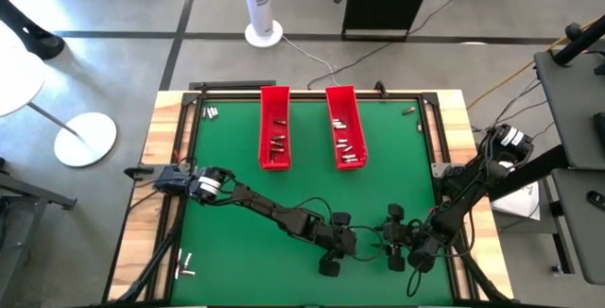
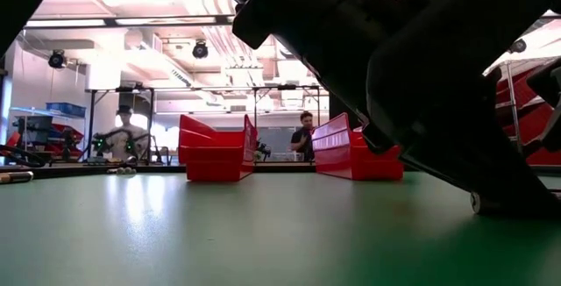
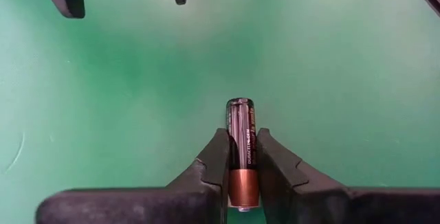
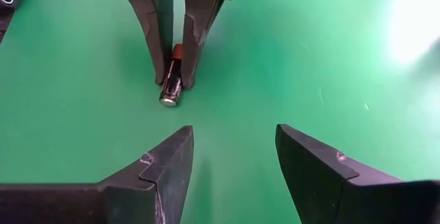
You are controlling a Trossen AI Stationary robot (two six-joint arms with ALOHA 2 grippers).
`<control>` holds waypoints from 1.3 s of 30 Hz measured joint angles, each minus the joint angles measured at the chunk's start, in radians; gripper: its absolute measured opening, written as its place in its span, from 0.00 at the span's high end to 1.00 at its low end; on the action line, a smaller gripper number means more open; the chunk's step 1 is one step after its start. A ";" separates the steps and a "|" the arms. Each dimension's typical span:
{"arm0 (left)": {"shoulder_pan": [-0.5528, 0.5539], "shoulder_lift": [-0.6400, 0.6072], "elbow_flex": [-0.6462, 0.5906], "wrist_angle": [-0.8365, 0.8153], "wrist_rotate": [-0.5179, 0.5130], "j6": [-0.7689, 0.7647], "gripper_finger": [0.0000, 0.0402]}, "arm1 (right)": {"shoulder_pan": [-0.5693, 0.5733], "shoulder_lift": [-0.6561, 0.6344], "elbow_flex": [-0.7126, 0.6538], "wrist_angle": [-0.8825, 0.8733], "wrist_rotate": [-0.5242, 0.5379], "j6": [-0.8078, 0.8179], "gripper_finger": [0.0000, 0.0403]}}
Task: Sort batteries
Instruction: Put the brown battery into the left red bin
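A small black-and-copper cylindrical battery [image 3: 241,152] lying on the green table mat [image 3: 137,100] is pinched between the dark fingers of the left gripper [image 3: 242,157], lowered at the near middle of the table. The right gripper [image 4: 234,157] is held facing it, jaws parted and empty. Two long red plastic trays [image 1: 275,127] holding batteries are seen farther back.

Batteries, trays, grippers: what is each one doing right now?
left gripper: shut on a battery lying on the green mat.
right gripper: open, empty, facing the left one.
red trays: some batteries inside.
loose batteries: lying at the table's corners.
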 joint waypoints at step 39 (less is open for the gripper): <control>0.011 -0.279 -0.675 0.535 -0.122 -0.167 0.92 | -0.003 0.000 -0.001 0.081 0.276 -0.027 0.50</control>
